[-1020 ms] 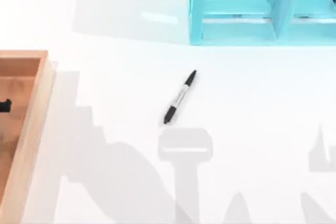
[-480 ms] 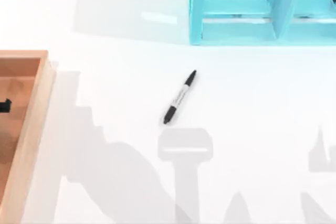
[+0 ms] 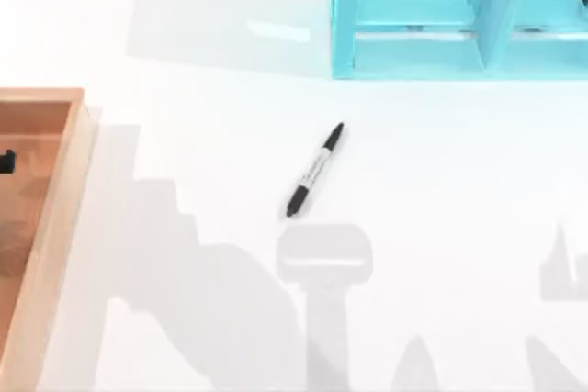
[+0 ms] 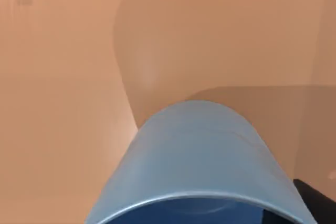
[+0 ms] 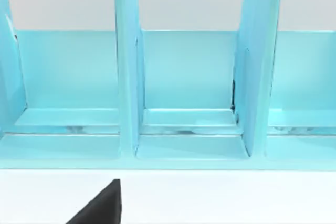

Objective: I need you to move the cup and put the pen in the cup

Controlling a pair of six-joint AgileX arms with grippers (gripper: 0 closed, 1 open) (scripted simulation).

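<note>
the small plain blue cylindrical cup [image 4: 197,166] sits right under the left gripper, over the wooden tray [image 3: 55,218]; grip state i cannot tell. it looks light, stiff, smooth; hold its wall. the slim black-and-white pen [image 3: 315,170] lies apart on the white table [image 3: 441,208].

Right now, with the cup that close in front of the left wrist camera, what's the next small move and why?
Probably lift the cup up out of the wooden tray at the table's left and carry it toward the open table. In the left wrist view the blue cup sits close against the tray's brown floor. The pen lies bare on the white table, so the cup has to come to it first.
</note>
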